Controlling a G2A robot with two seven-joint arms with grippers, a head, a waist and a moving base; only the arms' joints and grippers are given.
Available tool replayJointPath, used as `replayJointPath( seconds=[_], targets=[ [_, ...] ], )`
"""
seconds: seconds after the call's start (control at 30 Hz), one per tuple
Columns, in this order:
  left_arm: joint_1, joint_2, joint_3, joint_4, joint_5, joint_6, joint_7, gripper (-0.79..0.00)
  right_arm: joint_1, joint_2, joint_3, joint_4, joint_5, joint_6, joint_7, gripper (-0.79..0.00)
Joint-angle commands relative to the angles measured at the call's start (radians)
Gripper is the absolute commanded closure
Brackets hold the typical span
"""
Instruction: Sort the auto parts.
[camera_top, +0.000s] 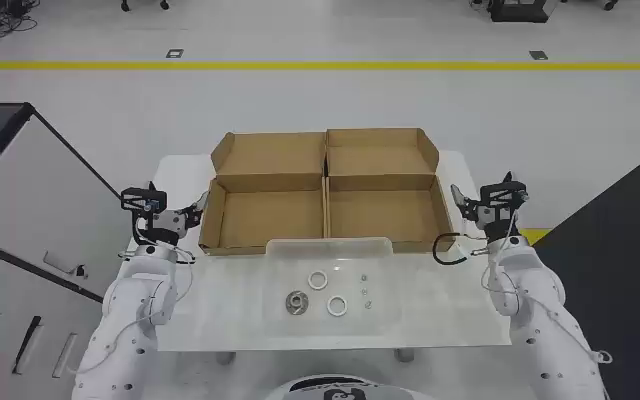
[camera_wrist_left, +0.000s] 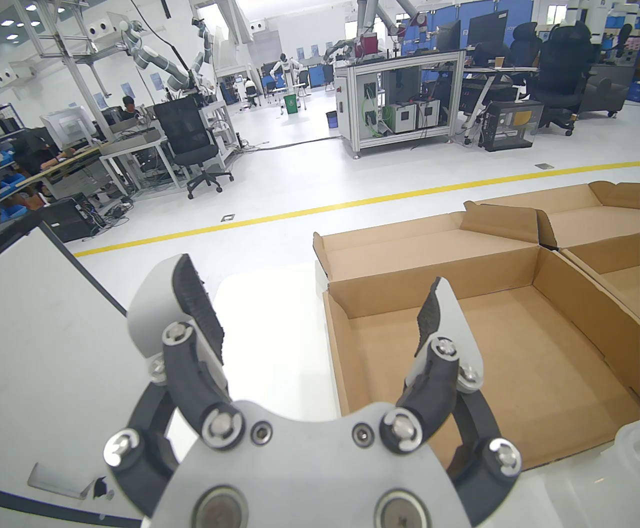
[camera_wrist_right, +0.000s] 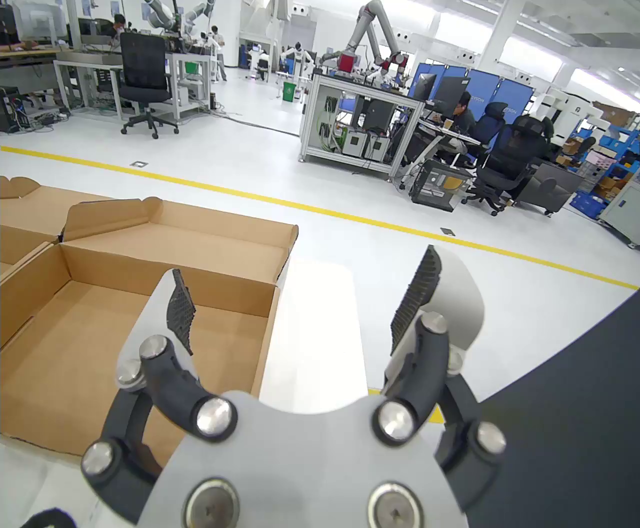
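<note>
Left gripper (camera_top: 193, 212): at the left edge of the table (camera_top: 450, 325), just beside the outer wall of the left box. The jaws stand wide apart with nothing between them, and the ribbed pads (camera_wrist_left: 197, 295) are bare.
Left box (camera_top: 265, 218): brown cardboard at the far left part of the table, with its lid folded back and its floor bare. It stands side by side with the right box, their walls touching.
Tray (camera_top: 330, 244): clear plastic at the middle of the near edge, its far rim against the front walls of both boxes. It holds all the parts.
Metal part (camera_top: 296, 301): a grey round piece lying flat in the left half of the tray.
White rings (camera_top: 317, 280): two, lying flat. One is beyond the metal part and the other (camera_top: 338, 306) just to its right, and they do not touch.
Small pieces (camera_top: 367, 292): a few tiny items right of the rings, too small to identify.
Right box (camera_top: 385, 215): brown cardboard at the far right part of the table, lid folded back, floor bare.
Right gripper (camera_top: 458, 200): at the right edge of the table, just beside the right box's outer wall. The jaws are spread and hold nothing, and the pads (camera_wrist_right: 417, 287) are bare.
</note>
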Motion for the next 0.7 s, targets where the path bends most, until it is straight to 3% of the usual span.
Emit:
replayJointPath(
  seconds=[0.0,0.27,0.47,0.67],
  targets=[
    [0.000,0.000,0.000,0.000,0.000,0.000,0.000,-0.785,0.000,0.000,0.000,0.000,0.000,0.000,0.000,-0.785],
    [0.000,0.000,0.000,0.000,0.000,0.000,0.000,-0.785,0.001,0.005,0.034,-0.052,-0.021,-0.055,-0.002,-0.785],
    [0.000,0.000,0.000,0.000,0.000,0.000,0.000,-0.785,-0.019,0.020,0.114,-0.186,-0.010,-0.247,0.090,-0.785],
    [0.000,0.000,0.000,0.000,0.000,0.000,0.000,-0.785,-0.016,0.040,0.169,-0.309,0.033,-0.513,0.245,-0.785]
  ],
)
